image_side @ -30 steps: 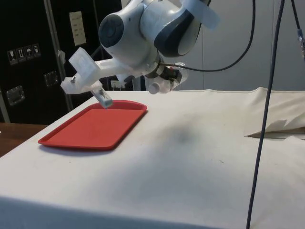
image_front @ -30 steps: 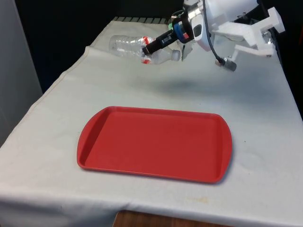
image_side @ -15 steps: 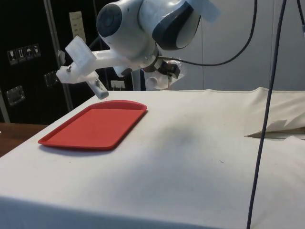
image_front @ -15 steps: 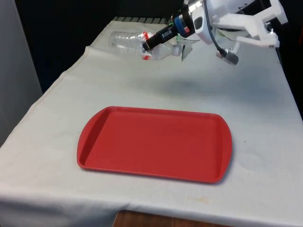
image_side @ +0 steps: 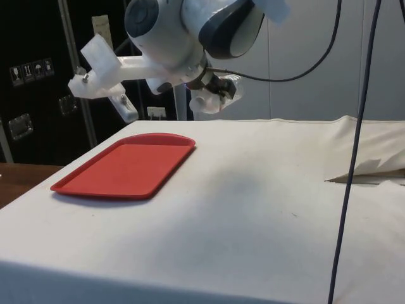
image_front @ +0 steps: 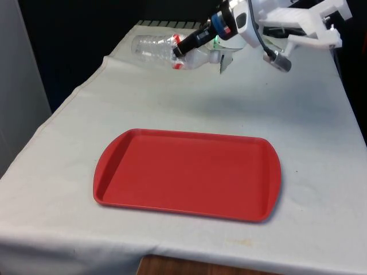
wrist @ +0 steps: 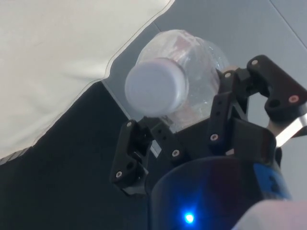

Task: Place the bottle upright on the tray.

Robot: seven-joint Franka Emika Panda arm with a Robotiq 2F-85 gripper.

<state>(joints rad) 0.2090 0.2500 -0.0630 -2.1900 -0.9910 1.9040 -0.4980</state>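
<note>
A clear plastic bottle (image_front: 150, 47) with a red label and a white cap (image_front: 213, 57) hangs on its side in the air over the table's far end. My gripper (image_front: 179, 50) is shut on its middle, with the cap end pointing to the front view's right. The wrist view has the cap (wrist: 156, 87) facing the camera, with the black fingers (wrist: 139, 143) clamped on either side of the bottle (wrist: 192, 57). In the side view the bottle (image_side: 209, 101) and gripper (image_side: 218, 87) hang high above the cloth, beyond the tray. The red tray (image_front: 186, 175) lies flat near the table's front edge with nothing on it.
The white cloth (image_front: 309, 114) covers the table, with drop-offs along both long sides. A black cable (image_side: 353, 158) hangs down at the side view's right, near a fold in the cloth (image_side: 367, 171).
The arm has lifted the bottle higher and moved it hardly at all sideways. The grip on the bottle is unchanged, and the tray has not moved.
</note>
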